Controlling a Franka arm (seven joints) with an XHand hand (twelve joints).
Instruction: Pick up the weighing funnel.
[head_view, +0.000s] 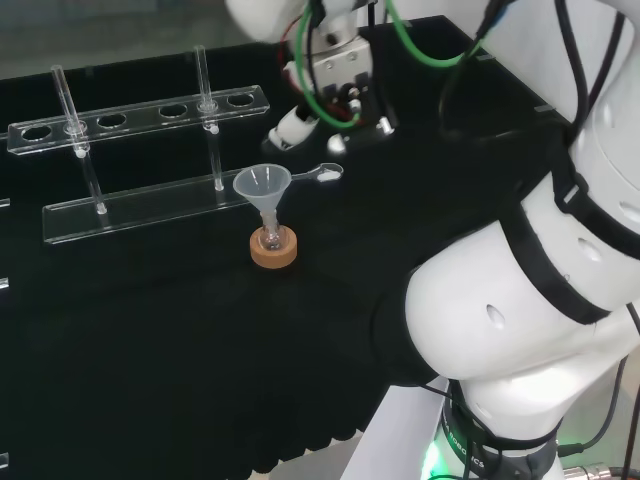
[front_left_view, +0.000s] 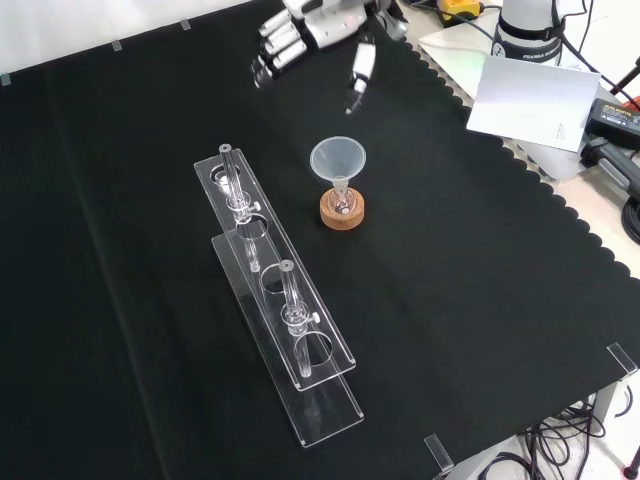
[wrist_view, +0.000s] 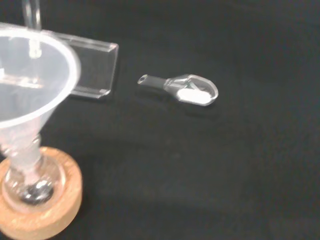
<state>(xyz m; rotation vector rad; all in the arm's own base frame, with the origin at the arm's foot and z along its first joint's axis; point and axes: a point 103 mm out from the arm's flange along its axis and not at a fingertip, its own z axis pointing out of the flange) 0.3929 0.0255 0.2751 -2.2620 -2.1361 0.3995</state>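
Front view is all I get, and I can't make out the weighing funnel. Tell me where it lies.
Observer: The head view shows the weighing funnel flat on the cloth, just right of the funnel mouth.
Operator: Report what's in it.
Observer: The wrist view shows white powder in its scoop end.
Operator: Say whether the hand has it.
Observer: No. In the head view the hand hangs beyond it, apart, holding nothing.
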